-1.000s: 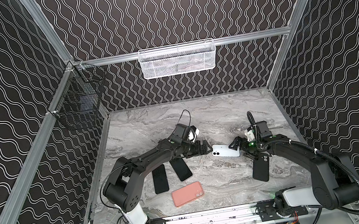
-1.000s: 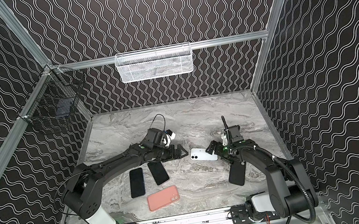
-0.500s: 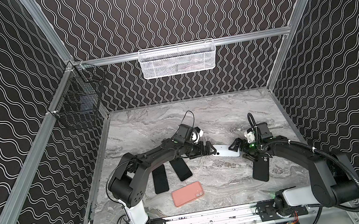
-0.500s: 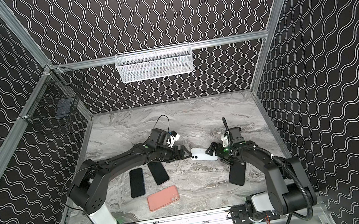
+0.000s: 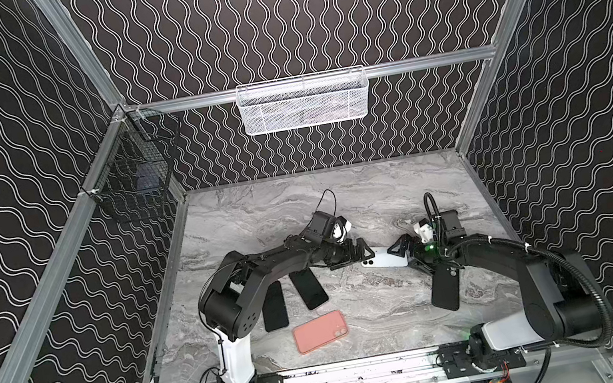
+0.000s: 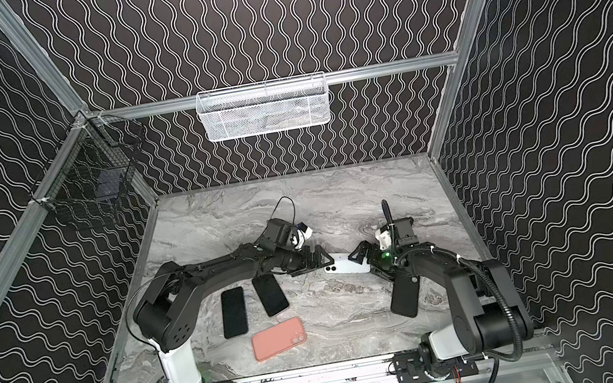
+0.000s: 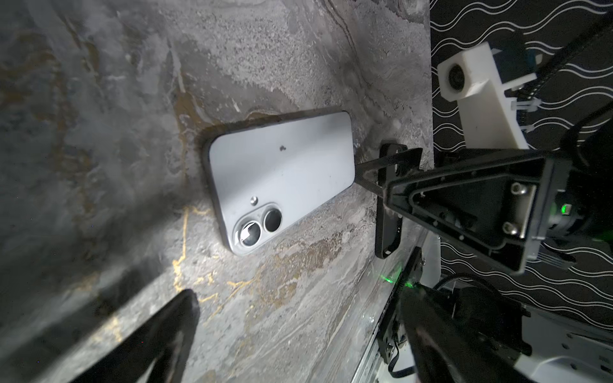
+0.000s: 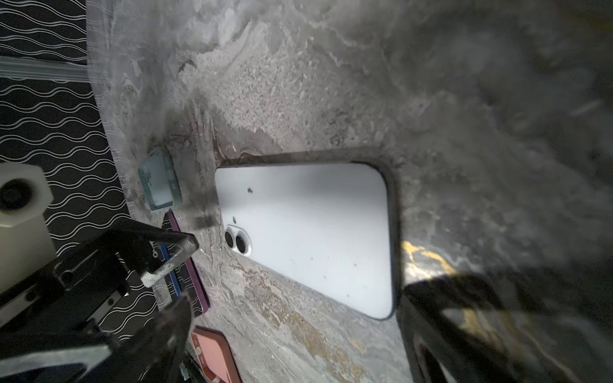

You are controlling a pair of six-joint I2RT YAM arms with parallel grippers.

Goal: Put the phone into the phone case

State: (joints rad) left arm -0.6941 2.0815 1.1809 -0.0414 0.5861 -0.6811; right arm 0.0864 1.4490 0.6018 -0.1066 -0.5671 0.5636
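The phone (image 5: 386,262) (image 6: 348,268) lies face down on the marble table, white back and twin lenses up, with a dark rim round it (image 7: 282,175) (image 8: 308,238). My left gripper (image 5: 355,256) (image 7: 298,348) is open, low, just short of the phone's lens end. Facing it, my right gripper (image 5: 404,254) (image 8: 315,348) is open at the plain end, one fingertip (image 7: 371,169) close to the phone's edge. Nothing is held. A black phone case (image 5: 445,290) lies under the right arm. A salmon phone case (image 5: 319,331) (image 8: 212,354) lies near the front.
Two dark phones (image 5: 273,307) (image 5: 310,289) lie side by side under the left arm. A white mesh basket (image 5: 304,102) hangs on the back wall and a black wire basket (image 5: 133,175) on the left wall. A metal rail (image 5: 360,369) bounds the table's front.
My left gripper has reached right, up to the phone's lens end. The phone and the right gripper have barely moved.
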